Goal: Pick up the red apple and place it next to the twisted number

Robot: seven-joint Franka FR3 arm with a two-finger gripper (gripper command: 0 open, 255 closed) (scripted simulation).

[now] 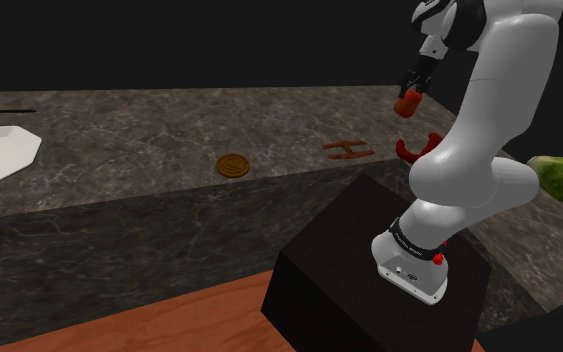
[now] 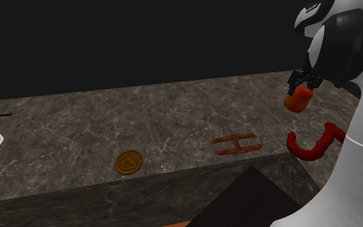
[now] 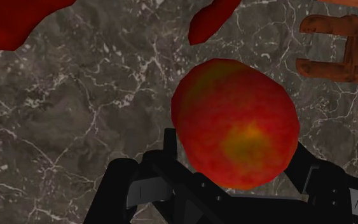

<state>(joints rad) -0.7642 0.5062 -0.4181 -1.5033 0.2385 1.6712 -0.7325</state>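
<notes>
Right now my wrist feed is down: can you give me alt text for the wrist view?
A red apple with a yellow-green patch sits clasped between the black fingers, held above a dark marbled counter. Beyond it on the counter lie parts of a red twisted shape and a brown H-shaped piece.

Dim, even light, counter [image 1: 119, 140] dully lit, white arm [image 1: 489, 110] brightest, sharp focus throughout

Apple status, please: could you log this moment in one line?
gripper shut on apple | apple above counter | red twisted number on counter nearby
</notes>
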